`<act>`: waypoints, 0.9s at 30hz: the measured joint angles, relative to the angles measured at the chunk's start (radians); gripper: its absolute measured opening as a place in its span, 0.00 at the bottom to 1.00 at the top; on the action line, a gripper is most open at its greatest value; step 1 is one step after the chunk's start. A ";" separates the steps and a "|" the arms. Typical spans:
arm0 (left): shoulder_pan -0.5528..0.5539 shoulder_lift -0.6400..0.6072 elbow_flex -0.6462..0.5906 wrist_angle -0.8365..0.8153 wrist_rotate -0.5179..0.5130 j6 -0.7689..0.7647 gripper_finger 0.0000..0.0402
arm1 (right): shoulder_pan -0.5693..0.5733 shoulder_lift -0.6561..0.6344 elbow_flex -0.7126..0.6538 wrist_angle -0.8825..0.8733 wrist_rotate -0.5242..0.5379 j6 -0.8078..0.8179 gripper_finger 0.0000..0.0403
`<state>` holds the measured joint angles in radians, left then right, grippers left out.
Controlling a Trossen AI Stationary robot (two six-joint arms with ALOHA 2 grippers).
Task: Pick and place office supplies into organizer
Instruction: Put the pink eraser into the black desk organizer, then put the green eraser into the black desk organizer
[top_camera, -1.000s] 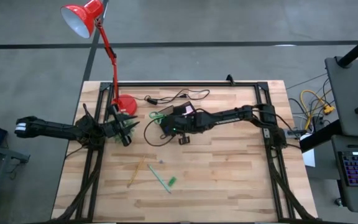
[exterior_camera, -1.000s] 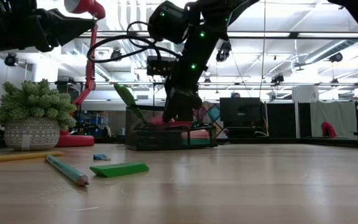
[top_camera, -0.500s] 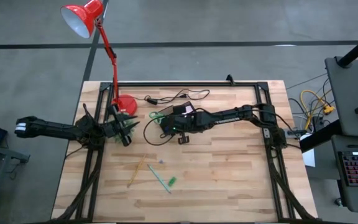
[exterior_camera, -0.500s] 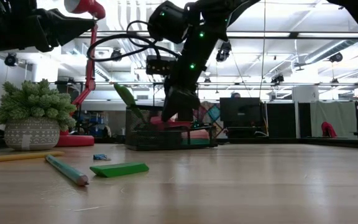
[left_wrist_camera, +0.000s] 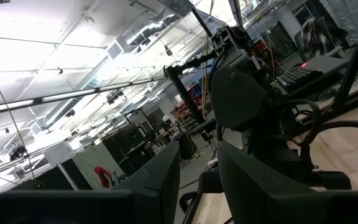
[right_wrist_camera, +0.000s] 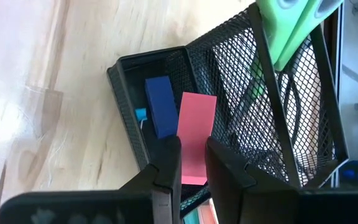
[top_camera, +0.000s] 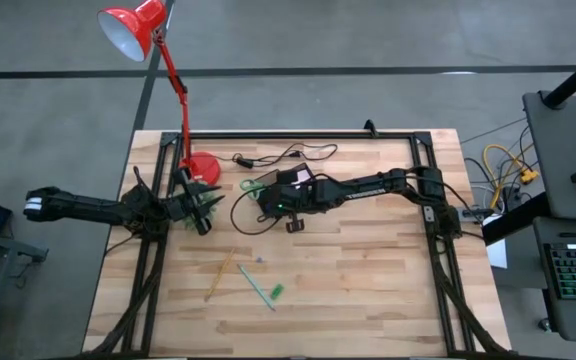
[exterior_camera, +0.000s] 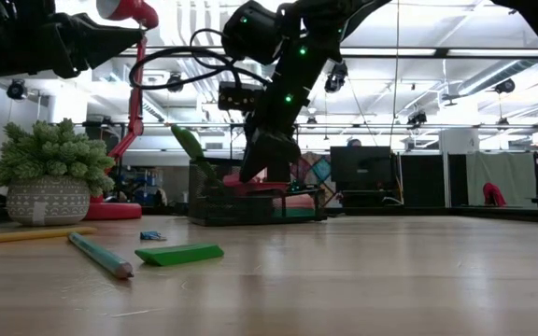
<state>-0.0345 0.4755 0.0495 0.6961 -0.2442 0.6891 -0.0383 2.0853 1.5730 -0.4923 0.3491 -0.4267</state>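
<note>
Right gripper [right_wrist_camera: 190,163] on unlabeled pink eraser [right_wrist_camera: 195,138] above mesh organizer [right_wrist_camera: 272,118]

You see a table [top_camera: 368,280] of pale wooden planks, smooth with visible grain. The organizer [right_wrist_camera: 272,118] looks like black wire mesh metal with a solid matt rim. The pink eraser looks like flat matt rubber, the blue block [right_wrist_camera: 160,106] beside it like matt plastic. The lamp [top_camera: 133,28] has a glossy red shade. The green pen [exterior_camera: 101,254] looks smooth.
</note>
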 joint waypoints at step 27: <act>0.000 0.000 0.000 0.000 0.000 0.000 0.24 | 0.010 -0.001 0.024 0.003 -0.011 0.040 0.36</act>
<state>-0.0345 0.4755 0.0494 0.6961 -0.2443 0.6891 -0.0284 2.0846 1.5971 -0.4889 0.3380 -0.3868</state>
